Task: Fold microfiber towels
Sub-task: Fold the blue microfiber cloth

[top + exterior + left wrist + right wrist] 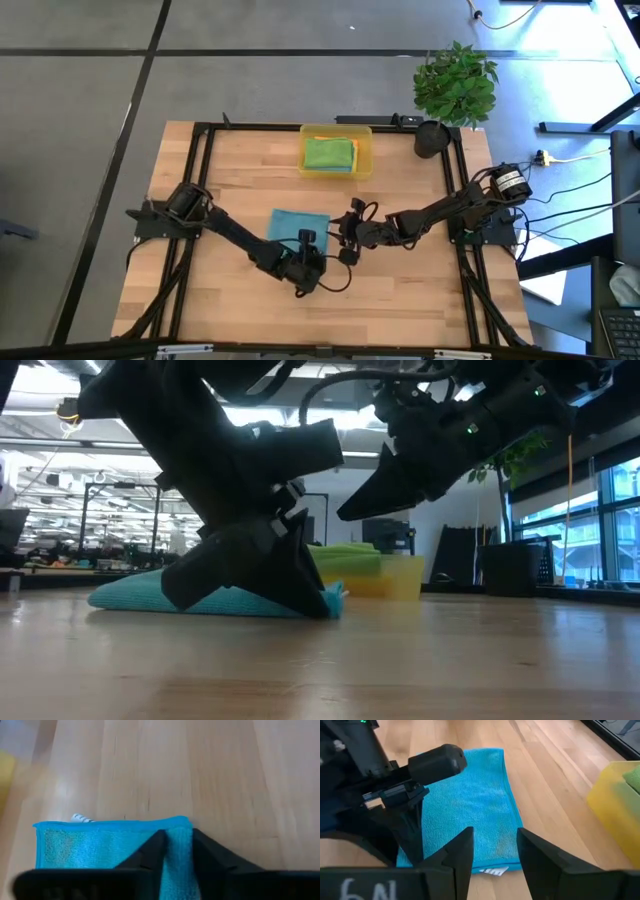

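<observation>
Left gripper (177, 851) is closing on the soft, limp teal towel (297, 226) at its six-o'clock edge; right gripper (495, 847) hovers spread.

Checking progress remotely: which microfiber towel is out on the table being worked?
The teal-blue microfiber towel, flat on the wood under the left gripper; the green towel lies in the yellow plastic tray.

Both arms matte black, tubular links, chunky joint housings. Left arm (225, 232) and right arm (440, 210) each trail loose black cable loops near the wrist. Right arm's base motor carries a white round label. Fingers (462, 852) are black, wedge-shaped, tapering. White hand-written marking on right wrist housing; green LEDs lit.
</observation>
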